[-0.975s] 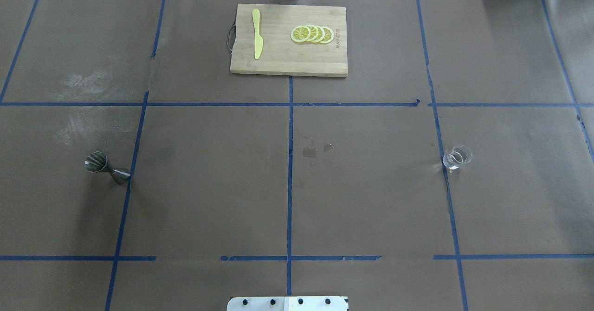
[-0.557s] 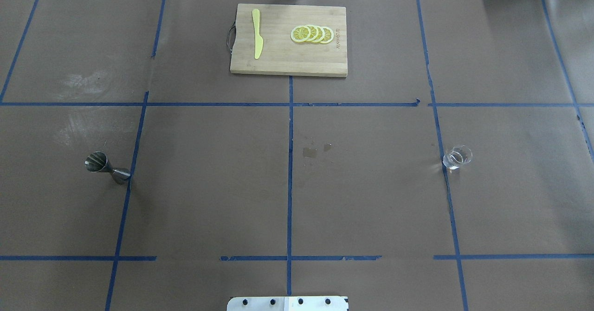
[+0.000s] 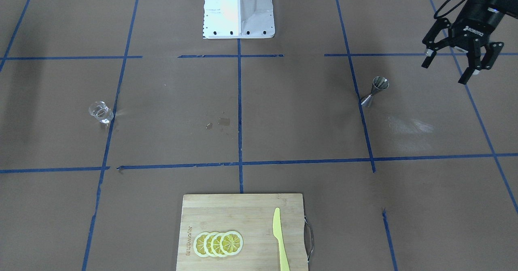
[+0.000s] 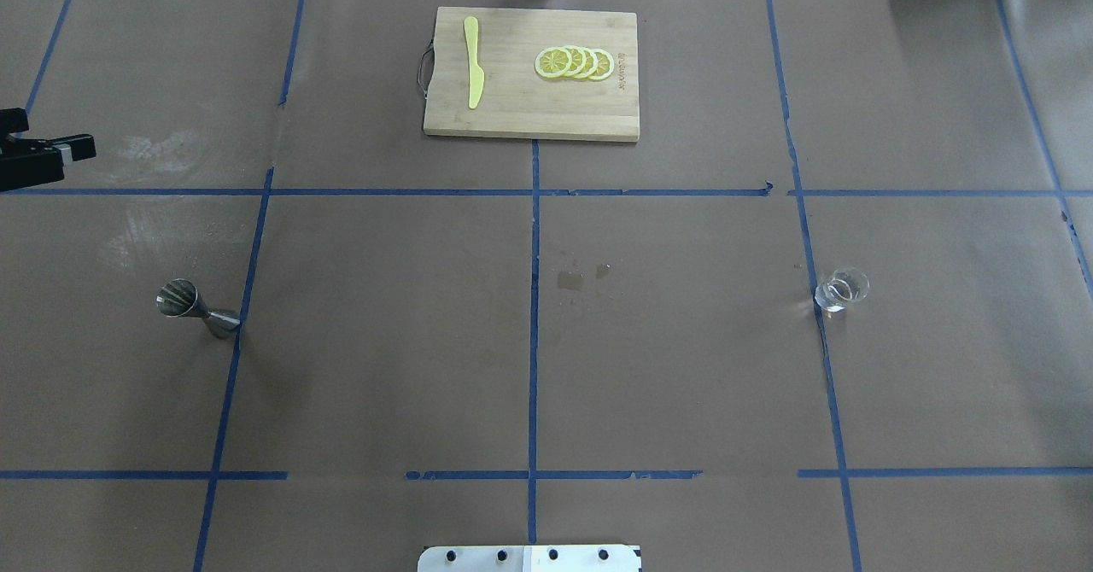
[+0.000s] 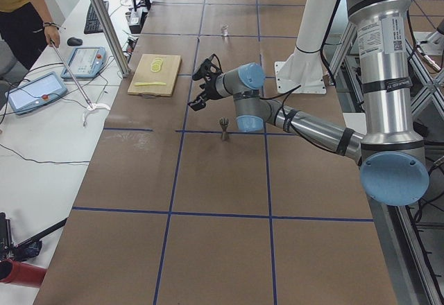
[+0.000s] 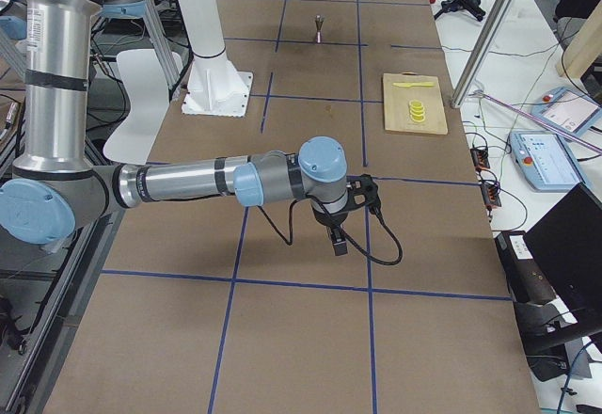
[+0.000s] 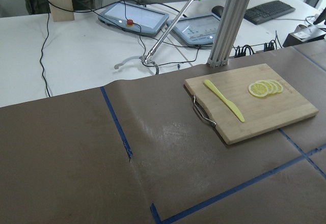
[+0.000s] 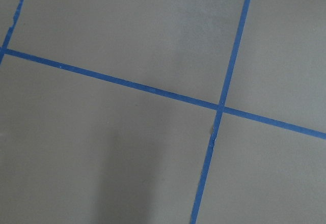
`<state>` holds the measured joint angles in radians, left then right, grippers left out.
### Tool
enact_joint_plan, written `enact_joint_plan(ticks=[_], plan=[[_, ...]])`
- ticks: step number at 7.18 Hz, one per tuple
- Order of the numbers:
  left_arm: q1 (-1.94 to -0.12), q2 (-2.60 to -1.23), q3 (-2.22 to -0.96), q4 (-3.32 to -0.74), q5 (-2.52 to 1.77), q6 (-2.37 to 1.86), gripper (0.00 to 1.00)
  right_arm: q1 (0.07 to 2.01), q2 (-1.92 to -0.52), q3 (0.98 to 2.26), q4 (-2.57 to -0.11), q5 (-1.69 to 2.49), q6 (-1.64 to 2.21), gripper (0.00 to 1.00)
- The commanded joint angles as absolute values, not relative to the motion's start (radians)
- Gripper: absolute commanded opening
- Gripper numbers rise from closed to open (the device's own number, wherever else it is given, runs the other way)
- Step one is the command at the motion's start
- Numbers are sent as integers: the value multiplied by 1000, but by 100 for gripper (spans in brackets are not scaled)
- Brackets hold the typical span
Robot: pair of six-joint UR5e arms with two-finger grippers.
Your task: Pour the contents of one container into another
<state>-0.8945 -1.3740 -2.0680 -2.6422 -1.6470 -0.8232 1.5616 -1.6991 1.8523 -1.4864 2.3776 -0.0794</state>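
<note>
The clear glass cup (image 4: 841, 290) stands upright on the table's right side, also seen in the front-facing view (image 3: 100, 111). The silver hourglass jigger (image 4: 196, 309) stands upright on the left side, on a blue tape line (image 3: 375, 91). My left gripper (image 3: 445, 72) hovers open and empty, outboard of the jigger and apart from it. One of its fingers (image 4: 70, 147) shows at the overhead view's left edge. My right gripper (image 6: 337, 235) shows only in the exterior right view, low over bare table, and it is open.
A wooden cutting board (image 4: 512, 107) lies at the far middle, with a yellow knife (image 4: 472, 72) and several lemon slices (image 4: 574, 63) on it. Small wet spots (image 4: 570, 279) mark the centre. The robot's base plate (image 3: 238, 10) is at the near edge. A person (image 5: 21, 7) stands beyond the table.
My left gripper has come into the overhead view at its left edge, where no arm showed before. The cup and the jigger have not moved.
</note>
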Motion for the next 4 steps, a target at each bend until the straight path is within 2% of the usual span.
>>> enact_joint_plan(ticks=[1,3,4], plan=[[-606,-1339,-2094,-2635,-1132,-941,100,1562,-1701,1852,-1486,2378,-69,100],[-424,-1322,-2060,-2619,-802,-1018,100,1562,-1703,1855,-1486,2378,-61,100],[-387,-1322,-1998,-2619,-704,-1060,100,1562,-1703,1853,-1486,2378,-61,100]])
